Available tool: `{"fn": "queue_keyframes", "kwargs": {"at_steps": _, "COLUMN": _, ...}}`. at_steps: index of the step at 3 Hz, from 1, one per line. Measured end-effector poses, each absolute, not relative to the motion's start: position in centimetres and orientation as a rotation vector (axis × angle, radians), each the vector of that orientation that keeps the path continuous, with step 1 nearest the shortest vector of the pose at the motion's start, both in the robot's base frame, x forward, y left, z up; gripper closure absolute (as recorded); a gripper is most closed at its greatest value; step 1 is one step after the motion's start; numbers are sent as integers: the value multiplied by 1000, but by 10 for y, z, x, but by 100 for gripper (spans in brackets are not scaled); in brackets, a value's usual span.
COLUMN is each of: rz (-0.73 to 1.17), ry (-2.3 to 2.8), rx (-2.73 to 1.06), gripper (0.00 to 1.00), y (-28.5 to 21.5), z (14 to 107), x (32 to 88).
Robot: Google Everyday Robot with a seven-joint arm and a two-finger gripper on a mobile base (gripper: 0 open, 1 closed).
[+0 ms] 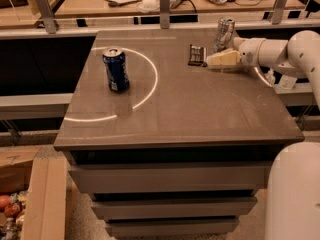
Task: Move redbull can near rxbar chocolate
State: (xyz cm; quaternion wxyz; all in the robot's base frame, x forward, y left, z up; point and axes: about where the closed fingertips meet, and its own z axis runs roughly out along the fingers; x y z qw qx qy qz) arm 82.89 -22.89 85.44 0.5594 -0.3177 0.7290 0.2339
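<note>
The redbull can, slim and silver, stands upright near the table's far right edge. The rxbar chocolate, a flat dark bar, lies just left of it. My gripper reaches in from the right at table height. It sits directly in front of the can's base and hides it, and its cream tip ends right beside the bar's right edge. I cannot tell whether it holds the can.
A shorter dark blue can stands at the left of the table, inside a white ring of light. A rail with posts runs behind the table. My white arm and base are on the right.
</note>
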Motion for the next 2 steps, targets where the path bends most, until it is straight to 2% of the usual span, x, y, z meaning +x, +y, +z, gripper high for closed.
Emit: {"fn": "queue_keyframes", "kwargs": {"at_steps": 2, "rz": 521, "ry": 1771, "rx": -749, "gripper": 0, "y": -258, "z": 884, "x": 773}}
